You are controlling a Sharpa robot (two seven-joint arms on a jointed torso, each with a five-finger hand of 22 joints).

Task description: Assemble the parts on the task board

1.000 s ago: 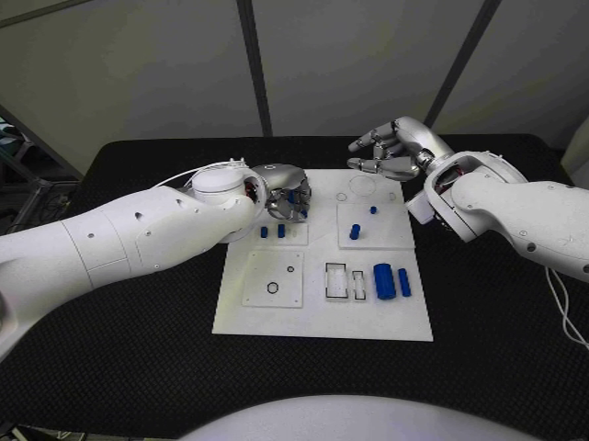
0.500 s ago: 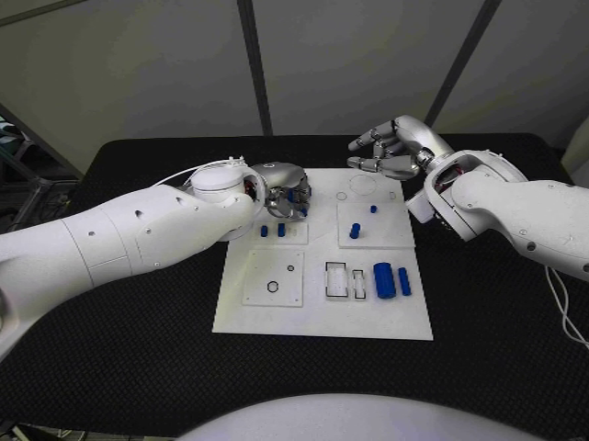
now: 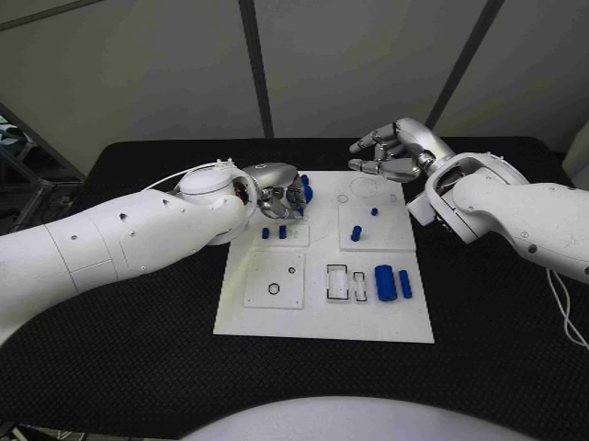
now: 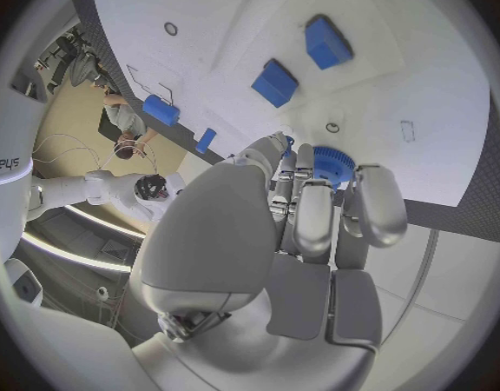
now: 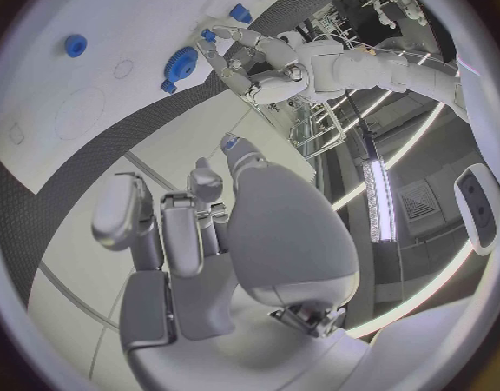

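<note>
the black table carries the white task board at its middle. the left arm reaches in over the board's far-left part and hides the table behind it; the right arm comes in beside the board's right edge.

the left hand sits above the board's far-left corner, and from the head view much of it is tucked behind its own wrist. in the left wrist view its fingers are curled together and clamped on a blue gear, of which only a toothed arc peeks out past the fingertips. the right hand hangs over the table just beyond the board's far edge, fingers stretched out and part open with nothing between them.

on the board lie two blue cylinders side by side at the right, two small blue blocks just below the left hand, and blue pegs in the upper-right plate, too small to make out further.
</note>
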